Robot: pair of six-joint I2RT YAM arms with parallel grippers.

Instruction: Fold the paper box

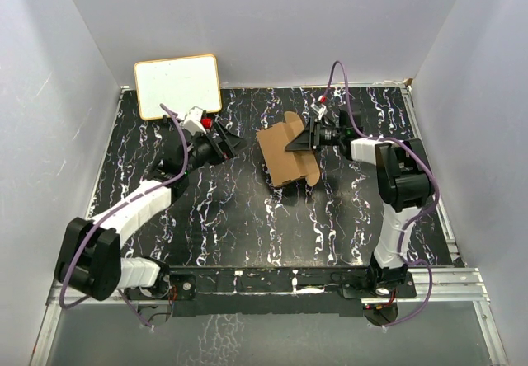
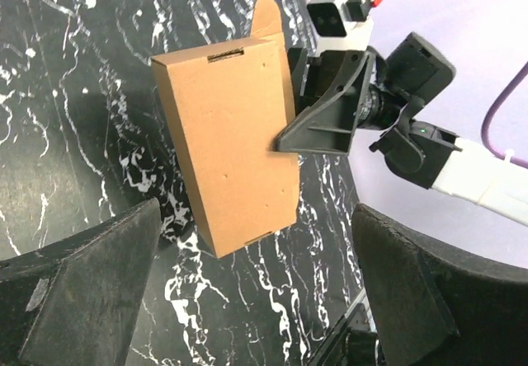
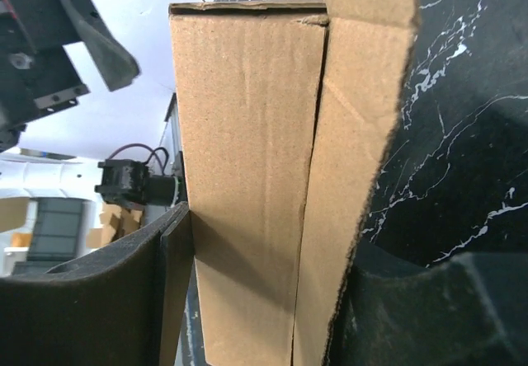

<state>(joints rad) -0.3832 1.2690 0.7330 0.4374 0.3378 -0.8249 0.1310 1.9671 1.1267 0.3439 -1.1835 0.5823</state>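
Two hands, one box. Plain brown cardboard box (image 1: pixel 286 158) is formed into a rectangular carton, with one rounded flap open at its far end. It sits between the hands over the black, white-veined desk (image 1: pixel 247 209); can't tell if it touches the desk. Right hand (image 1: pixel 299 142), on the box's right, is clamped across it with one finger on the top face. Left hand (image 1: pixel 229 146), left of the box, is spread wide, gripping nothing, apart from it. White board with tan frame (image 1: pixel 177 86) is far-left of the box.
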